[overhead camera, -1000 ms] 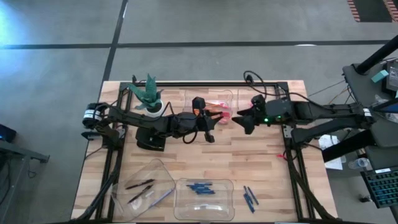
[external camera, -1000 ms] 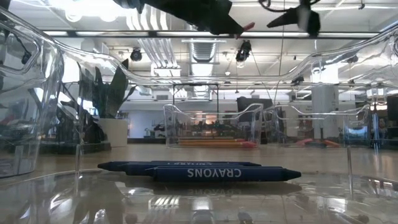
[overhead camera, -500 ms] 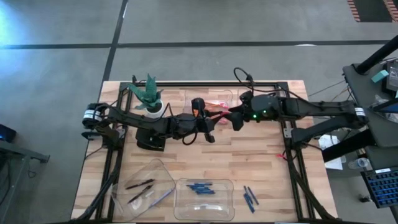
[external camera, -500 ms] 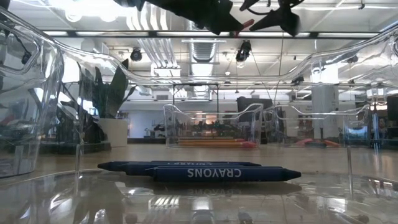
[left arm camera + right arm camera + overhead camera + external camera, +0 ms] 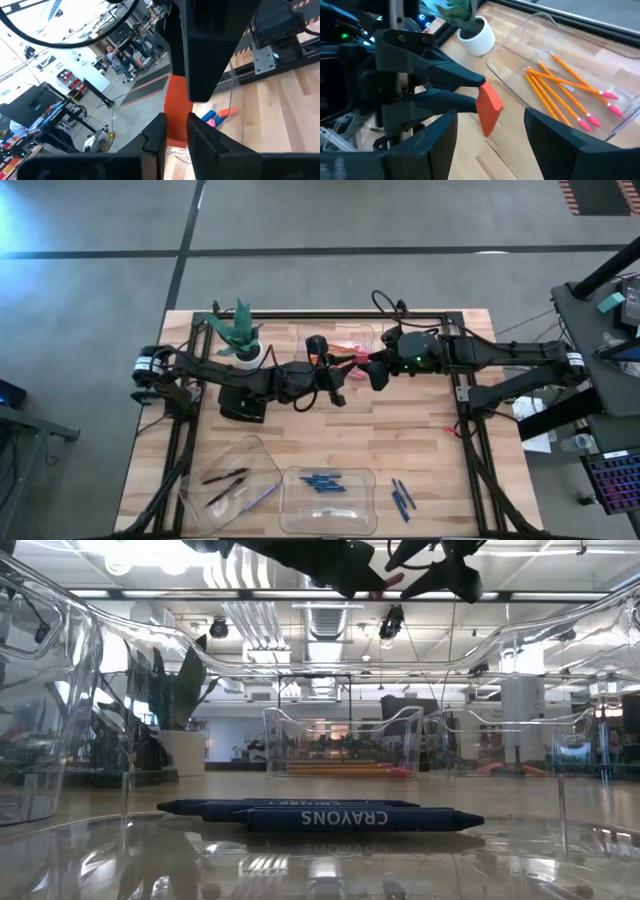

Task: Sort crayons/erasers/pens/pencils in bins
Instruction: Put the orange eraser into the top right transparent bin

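Holding eraser (image 5: 489, 107) pinched in my left gripper (image 5: 472, 91); my right gripper (image 5: 490, 150), spread, faces its free end.

High view: overhead, straight down, whole table (image 5: 430, 430) mid-frame, floor filling the upper frame. Low view: at tabletop height inside a clear bin (image 5: 60, 690), crayons (image 5: 330, 815) close at centre, room behind. Left wrist view: very near, facing a red eraser (image 5: 177, 117) at centre. Right wrist view: close, facing the same eraser and the pencils (image 5: 565, 92) at right.
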